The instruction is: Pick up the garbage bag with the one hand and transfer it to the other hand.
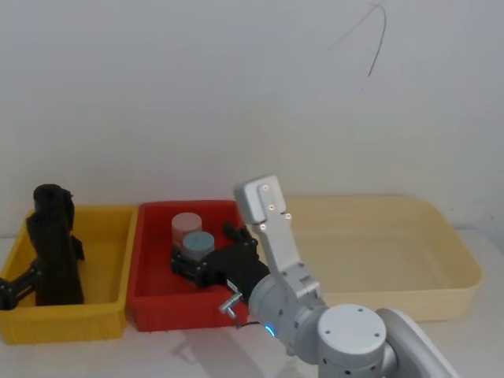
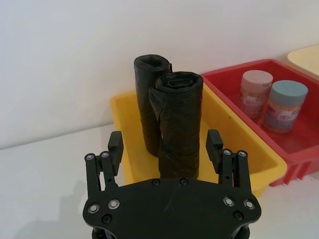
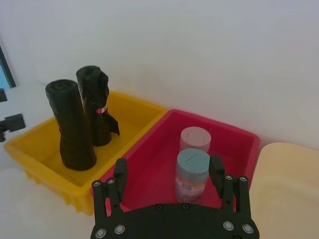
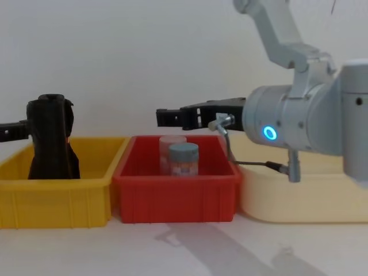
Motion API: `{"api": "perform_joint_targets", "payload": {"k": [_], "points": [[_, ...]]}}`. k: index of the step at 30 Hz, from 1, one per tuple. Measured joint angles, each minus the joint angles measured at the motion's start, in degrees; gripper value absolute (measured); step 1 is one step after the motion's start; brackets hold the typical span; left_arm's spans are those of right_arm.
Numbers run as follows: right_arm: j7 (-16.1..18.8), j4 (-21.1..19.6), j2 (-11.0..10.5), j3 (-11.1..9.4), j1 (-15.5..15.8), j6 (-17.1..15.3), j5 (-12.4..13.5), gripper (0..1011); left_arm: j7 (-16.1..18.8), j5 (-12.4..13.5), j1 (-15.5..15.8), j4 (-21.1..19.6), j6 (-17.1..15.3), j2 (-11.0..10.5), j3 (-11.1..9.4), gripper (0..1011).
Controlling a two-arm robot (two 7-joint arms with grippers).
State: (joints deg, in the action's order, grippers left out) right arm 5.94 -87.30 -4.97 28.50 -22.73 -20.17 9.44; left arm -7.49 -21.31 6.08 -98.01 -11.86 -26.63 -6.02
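Two black rolls stand in the yellow bin [image 1: 102, 211] at the left end of the table [image 4: 172, 247]. One is the garbage bag [image 3: 70, 124], a plain straight-sided roll standing upright toward the bin's left, near part. Just beside it, farther back, is a bundle [image 3: 94, 107] with a flared foot and a small red mark; I cannot tell whether the two touch. My left gripper [image 2: 165, 142] hovers at the left edge of that bin, pointing right at the bag. Its fingers [image 2: 115, 144] are spread wide, one on each side of the roll as my wrist camera sees it, and they clamp nothing; whether a fingertip brushes the bag I cannot tell. My right gripper [image 3: 168, 167], on the arm with the blue light [image 4: 268, 133], reaches left over the red bin [image 1: 173, 311] in the middle. Its fingers are likewise apart and empty, above two canisters standing close together there: a pink-lidded canister [image 1: 187, 226] and, nearer, a blue-lidded canister [image 1: 198, 242]. Just beside the red bin on its right sits a wide cream tray [image 1: 409, 303].
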Motion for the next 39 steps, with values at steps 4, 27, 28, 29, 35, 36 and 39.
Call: {"api": "perform_joint_targets", "payload": {"k": [4, 27, 28, 29, 35, 36, 39], "points": [[0.2, 2.1, 0.8, 0.3, -1.3, -0.3, -0.4, 1004, -1.0, 0.8, 3.2, 3.3, 0.0, 0.7, -1.5, 1001], [2.4, 13.5, 4.3, 1.4, -8.7, -1.9, -2.3, 1004, -2.5, 4.8, 13.2, 13.3, -1.5, 4.3, -6.4, 1001], [2.5, 13.7, 4.4, 1.5, -8.8, -1.9, -2.4, 1004, -2.5, 4.9, 13.3, 13.5, -1.5, 4.4, -6.4, 1001], [2.7, 14.3, 4.6, 1.5, -9.3, -2.0, -2.5, 1004, -2.4, 4.9, 13.6, 13.9, -1.6, 4.7, -6.4, 1001], [3.3, 16.6, 5.2, 1.6, -10.7, -2.0, -2.9, 1004, -2.1, 5.3, 14.5, 15.5, -1.7, 5.4, -6.3, 1001], [3.3, 16.9, 5.3, 1.6, -10.9, -1.9, -2.9, 1004, -2.0, 5.3, 14.7, 15.9, -1.7, 5.6, -6.3, 1001], [3.6, 18.3, 5.7, 1.6, -11.8, -1.8, -3.2, 1004, -1.9, 5.4, 15.0, 16.3, -1.7, 5.8, -6.3, 1001]]}}
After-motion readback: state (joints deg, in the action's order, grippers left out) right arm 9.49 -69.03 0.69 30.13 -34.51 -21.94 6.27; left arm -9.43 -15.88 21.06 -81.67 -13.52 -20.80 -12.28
